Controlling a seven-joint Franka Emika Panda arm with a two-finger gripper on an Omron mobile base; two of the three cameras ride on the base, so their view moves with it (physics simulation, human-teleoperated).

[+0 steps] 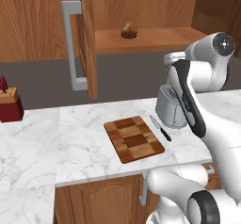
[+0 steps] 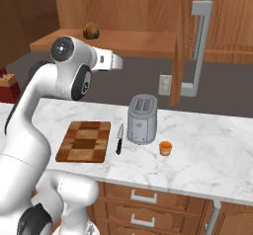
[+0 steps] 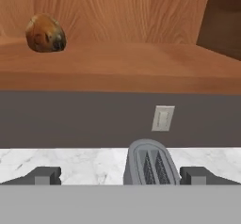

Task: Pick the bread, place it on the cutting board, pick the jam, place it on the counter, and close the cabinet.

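The arm is raised, its gripper (image 3: pixel 120 176) level with fingers wide apart.

Base views flank the toaster (image 2: pixel 142 119); hand view faces it.

The counter (image 2: pixel 207 145) — white marble with grey veins — carries the cutting board (image 2: pixel 84 141), lying flat near its front edge. A black-handled knife (image 2: pixel 119 139) lies just beside the board, between it and the grey toaster (image 2: pixel 142 119), which stands upright. The jam (image 2: pixel 166 148) sits near the toaster's other side. A dark red knife block (image 1: pixel 10 104) stands well apart. The cabinet's shelf (image 3: pixel 141 70) holds the bread (image 3: pixel 44 33).
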